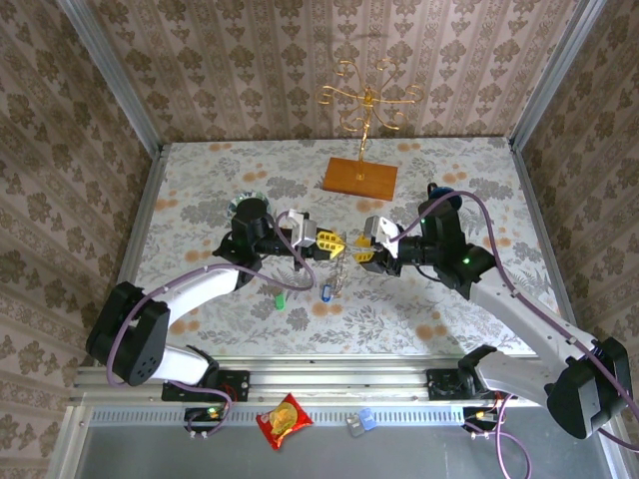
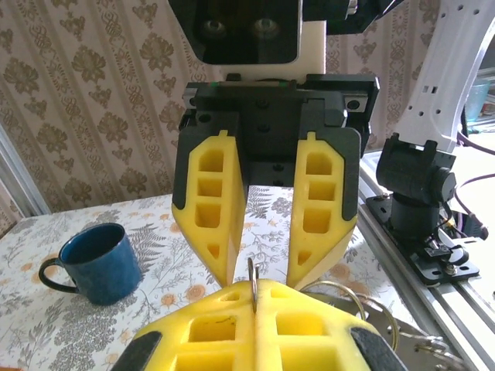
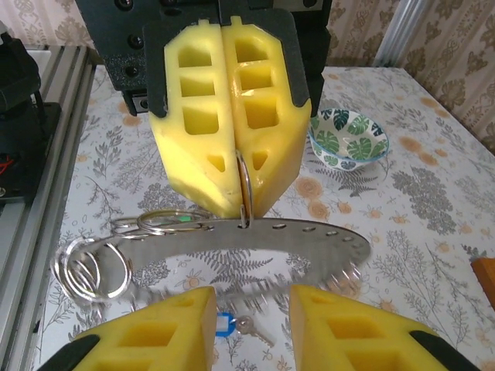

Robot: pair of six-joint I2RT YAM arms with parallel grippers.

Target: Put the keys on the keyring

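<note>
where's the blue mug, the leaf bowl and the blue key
blue mug [image 2: 97, 267], left wrist view, on its outer side wall
leaf bowl [image 3: 348, 139], right wrist view, on its patterned inside
blue key [image 3: 224, 325], right wrist view, on its blue plastic head

My left arm [image 1: 200, 289] and right arm [image 1: 519, 309] white-shelled with black joints, purple cables [image 1: 477, 198] looping alongside, yellow blocky fingers [image 2: 209, 201] with square cut-outs, black mounts

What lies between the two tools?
The keyring, hanging from the shut left tool; the right wrist view shows it crossing ahead of the open right tool.
</note>
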